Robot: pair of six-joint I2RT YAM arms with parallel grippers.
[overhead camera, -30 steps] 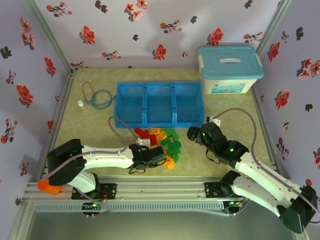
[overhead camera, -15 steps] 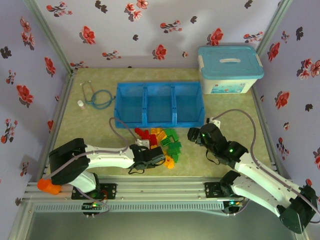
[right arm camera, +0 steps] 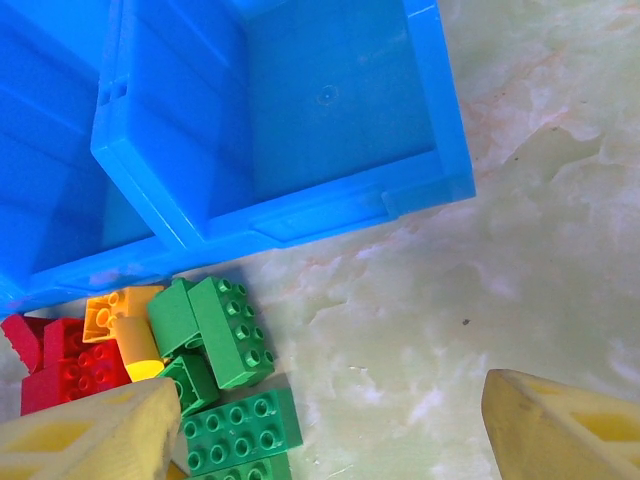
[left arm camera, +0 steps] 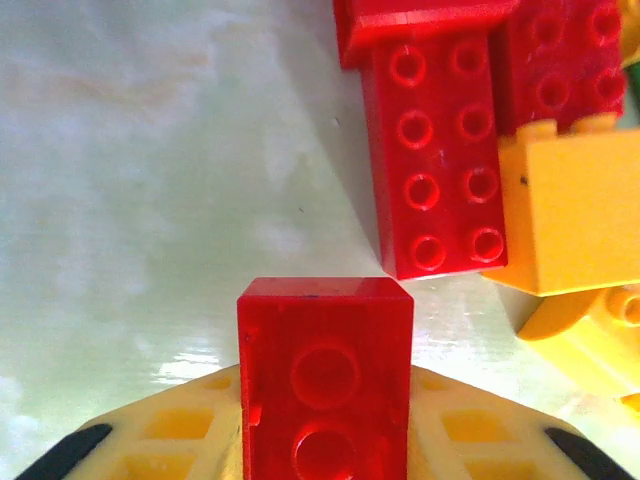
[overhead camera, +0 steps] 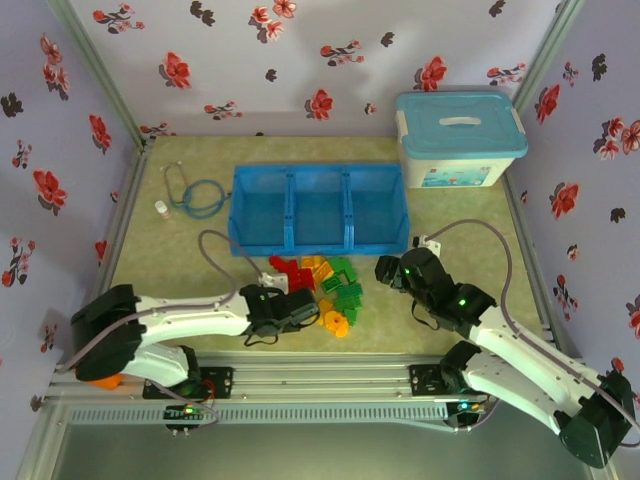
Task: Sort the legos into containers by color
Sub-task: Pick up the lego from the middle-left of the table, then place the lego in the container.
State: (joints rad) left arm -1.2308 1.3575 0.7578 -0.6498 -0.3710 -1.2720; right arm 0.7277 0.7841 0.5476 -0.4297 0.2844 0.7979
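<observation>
On the pale green counter (overhead camera: pixel 450 215), a red lego (left arm camera: pixel 325 380) is clamped in the left gripper (overhead camera: pixel 303 310), the containers (overhead camera: pixel 318 168) lying straight beyond it; the right gripper (right arm camera: pixel 325 425) is held open.

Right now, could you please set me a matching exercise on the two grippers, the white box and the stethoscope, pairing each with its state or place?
1. left gripper
2. right gripper
3. box
4. stethoscope

A. far right corner of the table
B. open
C. left of the tray
D. shut on a red brick

Pairs: 1-D, 2-B, 3-A, 4-C.
</observation>
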